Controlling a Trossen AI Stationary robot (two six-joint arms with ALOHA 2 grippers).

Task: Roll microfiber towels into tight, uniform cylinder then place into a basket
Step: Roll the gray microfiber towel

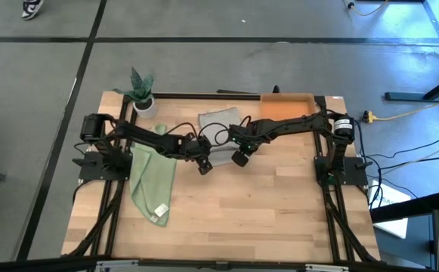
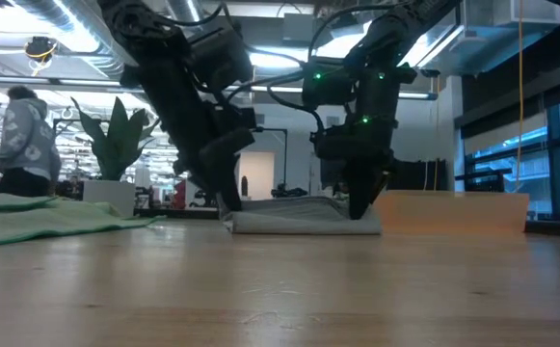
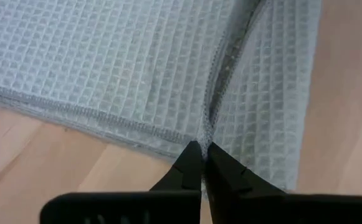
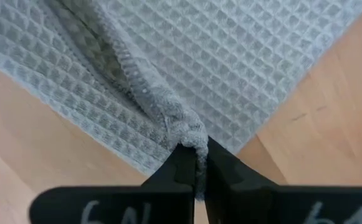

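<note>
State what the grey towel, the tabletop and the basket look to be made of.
Grey towel: soft woven cloth, matte, judging by its waffle grid and stitched hem. Tabletop: wood, light planks with visible grain, faint sheen. Basket: orange and smooth-walled, probably plastic or board; the look leaves that open.

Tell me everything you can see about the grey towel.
The grey towel is a light grey waffle-weave cloth with stitched hems, folded into layers and lying low on the wooden table, beside the orange basket and apart from the green towel. The left gripper and right gripper each have their jaws shut on its near edge, the fabric bunching in the right one.
</note>
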